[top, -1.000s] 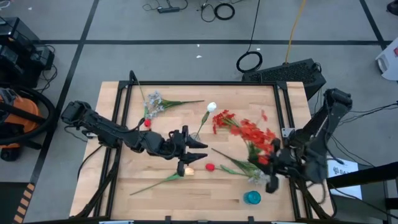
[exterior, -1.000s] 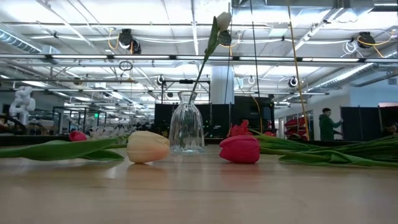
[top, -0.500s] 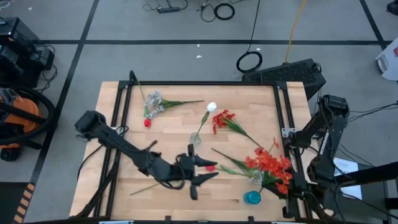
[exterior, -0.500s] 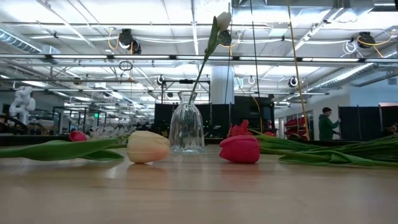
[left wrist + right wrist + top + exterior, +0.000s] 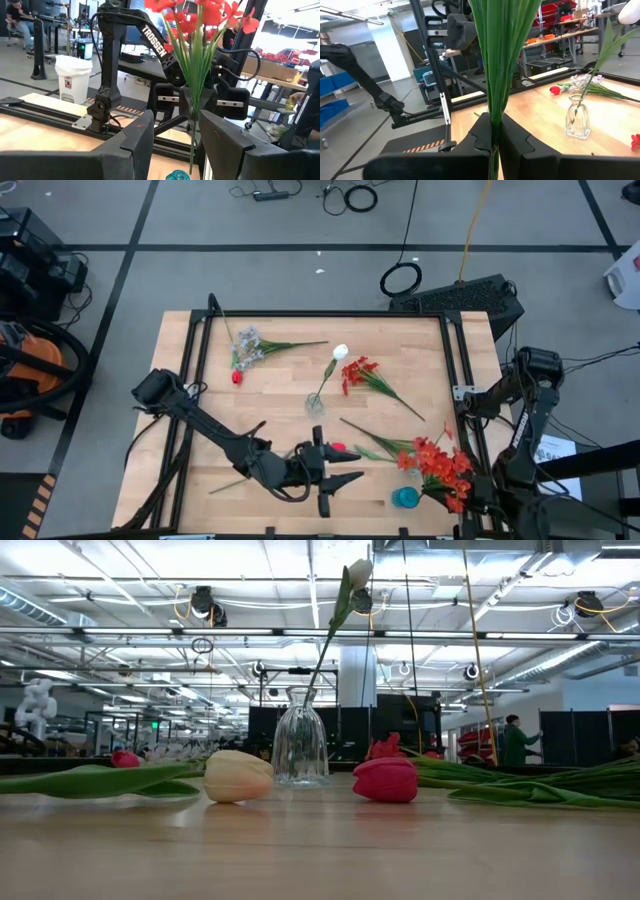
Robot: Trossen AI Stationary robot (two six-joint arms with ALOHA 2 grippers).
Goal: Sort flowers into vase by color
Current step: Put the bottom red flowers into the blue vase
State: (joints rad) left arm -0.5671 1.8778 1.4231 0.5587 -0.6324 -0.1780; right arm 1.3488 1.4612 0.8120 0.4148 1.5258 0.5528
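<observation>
Two grippers are seen at the near edge of the table in the high view. The left gripper [image 5: 338,485] is held high over the near middle of the table [image 5: 280,380], its fingers spread apart with nothing between them; in the left wrist view the same gap is seen empty. The right gripper [image 5: 492,145] is clamped tight on the green stems of a bunch of red clustered blooms [image 5: 440,468], which is held upright above the near right corner, just beside a small teal vase [image 5: 405,498].

A red tulip bud [image 5: 385,780] and a peach tulip bud [image 5: 237,776] are seen lying on the wood close to the low camera, the red one just beside the left gripper in the high view. Long green stems [image 5: 375,442] are laid across the boards between that bud and the held bunch.

Farther back, at the table's middle, a clear glass vase [image 5: 300,750] is stood upright, and a white tulip [image 5: 340,352] is leaned in it. A second red clustered bloom [image 5: 358,372] is laid to the right of it. Toward the far left, a pale small-blossom spray [image 5: 247,345] is laid flat, with another red bud [image 5: 237,378] next to it.

Beyond the table, a person [image 5: 513,740] is seen standing in the room.
</observation>
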